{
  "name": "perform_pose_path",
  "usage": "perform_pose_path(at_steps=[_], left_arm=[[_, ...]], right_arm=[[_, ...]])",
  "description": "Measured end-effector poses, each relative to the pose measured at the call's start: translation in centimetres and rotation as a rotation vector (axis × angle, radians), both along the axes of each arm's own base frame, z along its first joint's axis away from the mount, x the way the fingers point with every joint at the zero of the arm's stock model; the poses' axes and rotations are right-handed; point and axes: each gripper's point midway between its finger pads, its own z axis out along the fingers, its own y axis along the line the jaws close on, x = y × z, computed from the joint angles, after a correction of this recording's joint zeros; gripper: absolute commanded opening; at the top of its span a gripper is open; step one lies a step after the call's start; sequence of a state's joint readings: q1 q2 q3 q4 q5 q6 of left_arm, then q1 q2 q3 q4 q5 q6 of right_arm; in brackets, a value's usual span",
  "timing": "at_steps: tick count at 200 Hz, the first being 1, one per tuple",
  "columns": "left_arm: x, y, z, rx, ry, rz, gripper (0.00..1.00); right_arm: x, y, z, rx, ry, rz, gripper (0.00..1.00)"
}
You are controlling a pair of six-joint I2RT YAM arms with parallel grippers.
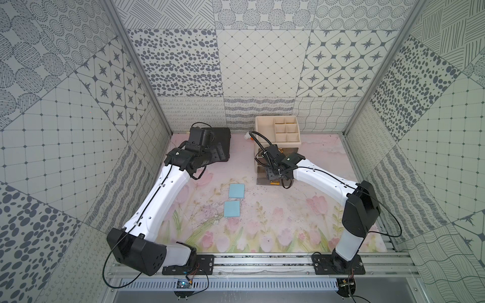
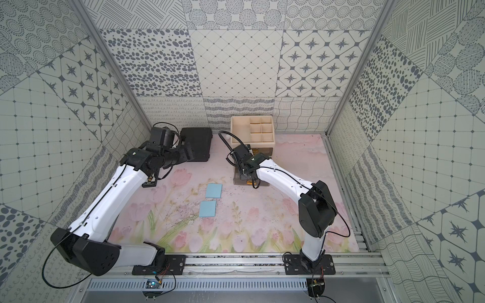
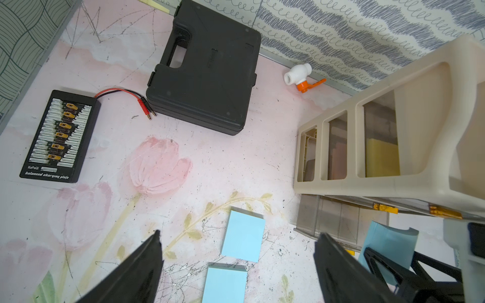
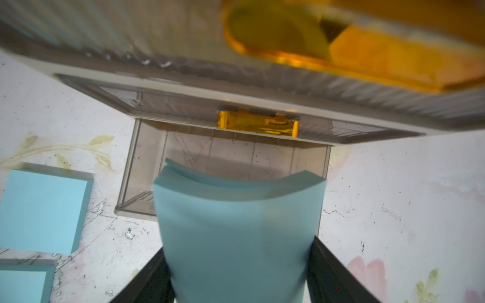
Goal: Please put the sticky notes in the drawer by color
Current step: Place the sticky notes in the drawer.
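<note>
So here's where we're at: our right claw (image 4: pixel 238 258) is clamped on a light blue square sticky-note pad (image 4: pixel 236 223), squeezing it edge to edge so it bows. It's at the front end of the smoky see-through bottom drawer (image 4: pixel 145 168), which sticks out of the cream plastic three-drawer cabinet (image 1: pixel 265 126).

What worries us is that a bent pad is springy. It could pop out sideways on release, or land half on the drawer's front wall and slide onto the floral table (image 1: pixel 288 223). The middle drawer with its gold handle (image 4: pixel 258 123) also overhangs the back of the bottom one, so going in too high would likely snag the pad's leading edge.

Our left claw (image 3: pixel 240 234) hangs empty with its jaws wide apart, well to the side of the cabinet. A second light blue pad (image 1: pixel 236 190) and a third light blue pad (image 1: pixel 232 208) lie flat in front of the cabinet.

Also beside the cabinet:
- a black plastic carry case (image 3: pixel 207 68)
- a black charging board with red and black leads (image 3: pixel 59 136)
- a white pipe valve with an orange lever (image 3: pixel 299 76)

None of those block the drawer, we reckon.
</note>
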State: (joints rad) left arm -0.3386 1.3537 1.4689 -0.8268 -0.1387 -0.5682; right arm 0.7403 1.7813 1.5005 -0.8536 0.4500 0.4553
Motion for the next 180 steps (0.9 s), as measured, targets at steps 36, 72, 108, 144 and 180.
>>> perform_pose_path(at_steps=[36, 72, 108, 144, 180], left_arm=[[0.0, 0.0, 0.0, 0.002, 0.0, 0.001, 0.93], [0.1, 0.0, -0.2, 0.003, 0.005, 0.002, 0.93], [0.2, 0.0, -0.3, 0.004, 0.009, 0.002, 0.93], [0.2, 0.0, -0.4, 0.004, 0.01, 0.002, 0.93], [0.2, -0.1, -0.5, 0.005, 0.015, 0.001, 0.93]], right_arm=[[1.1, -0.4, -0.2, 0.004, -0.066, -0.029, 0.74], [2.0, -1.2, -0.3, -0.004, -0.124, -0.061, 0.76], [2.4, -2.0, -1.0, -0.026, -0.15, -0.078, 0.76], [2.6, -2.5, -1.2, -0.031, -0.198, -0.091, 0.77], [3.0, -3.0, -1.2, -0.04, -0.242, -0.112, 0.77]])
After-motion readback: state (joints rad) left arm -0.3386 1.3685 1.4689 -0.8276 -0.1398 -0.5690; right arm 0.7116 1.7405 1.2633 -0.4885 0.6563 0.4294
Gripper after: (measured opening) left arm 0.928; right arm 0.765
